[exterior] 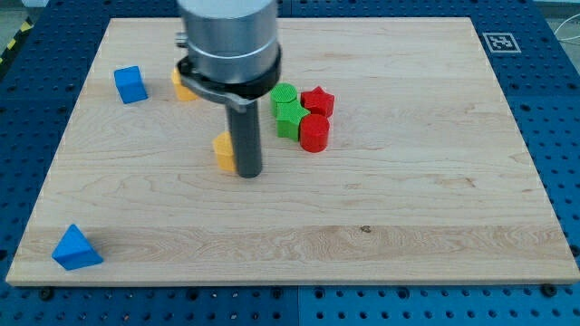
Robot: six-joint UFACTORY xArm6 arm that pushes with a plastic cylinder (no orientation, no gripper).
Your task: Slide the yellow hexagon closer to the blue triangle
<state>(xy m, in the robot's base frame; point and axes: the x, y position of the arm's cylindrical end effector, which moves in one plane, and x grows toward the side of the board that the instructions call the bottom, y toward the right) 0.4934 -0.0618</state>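
Observation:
A yellow block (pixel 223 151), which looks like the hexagon, lies left of the board's middle and is partly hidden by my rod. My tip (pixel 248 174) rests on the board touching or just beside the block's right side. The blue triangle (pixel 75 248) sits at the board's bottom left corner, far down and left of the yellow block. A second yellow block (pixel 183 87) shows at the top left, half hidden behind the arm's grey housing; I cannot make out its shape.
A blue cube (pixel 130 84) stands at the upper left. Right of the rod is a cluster: green cylinder (pixel 284 93), green star (pixel 289 118), red star (pixel 318 100), red cylinder (pixel 314 133). A printed marker (pixel 497 41) sits at the top right corner.

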